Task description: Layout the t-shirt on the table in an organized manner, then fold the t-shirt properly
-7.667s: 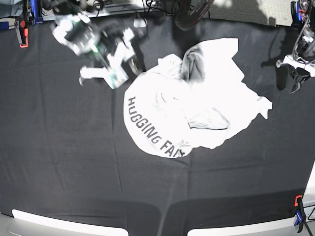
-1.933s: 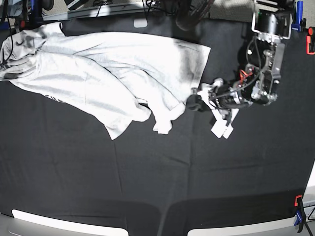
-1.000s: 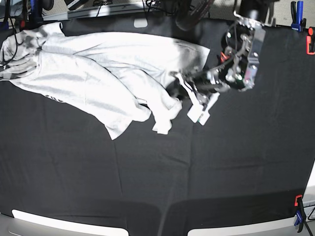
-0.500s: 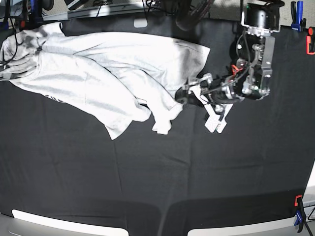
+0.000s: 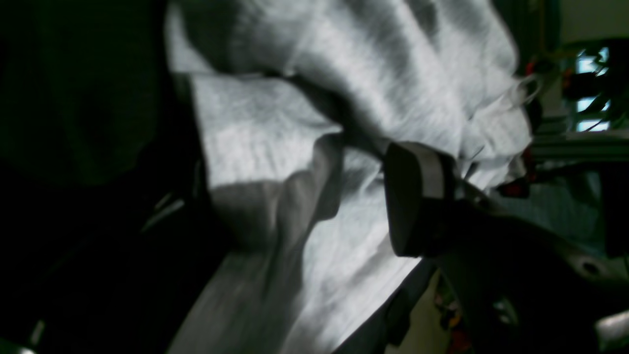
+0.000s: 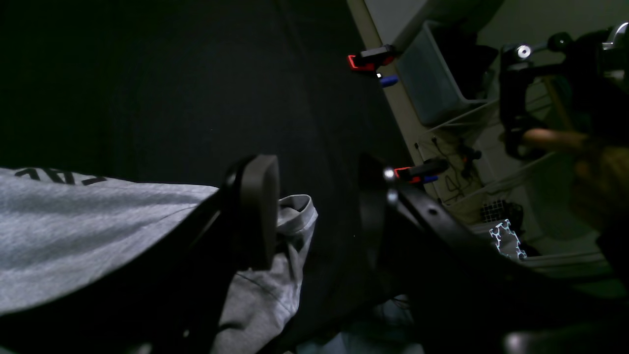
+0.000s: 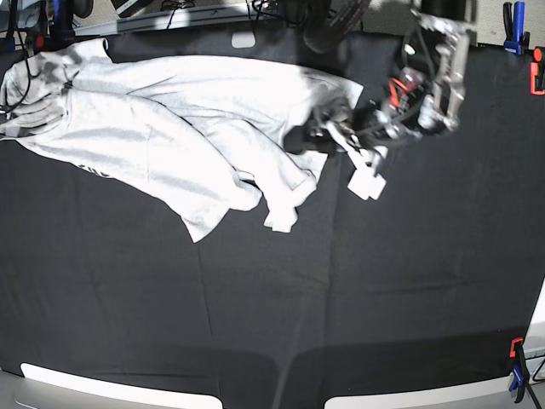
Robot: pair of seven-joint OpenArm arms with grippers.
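Left gripper (image 7: 328, 135) spread wide over the crumpled t-shirt (image 7: 170, 128) at the table's (image 7: 341, 298) far left, we should pinch one hem layer; our right gripper (image 6: 314, 206) gapes beside a sleeve, unclamped.

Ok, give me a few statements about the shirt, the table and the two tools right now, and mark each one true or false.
1. The t-shirt lies crumpled and stretched across the far side of the table. True.
2. The left tool is at the shirt's edge with its jaws standing apart. True.
3. The shirt is already folded into a neat rectangle. False: it is bunched, with loose flaps.
4. In the right wrist view, the right tool has its jaws apart beside a cloth edge. True.
5. The table cloth is white. False: it is black.
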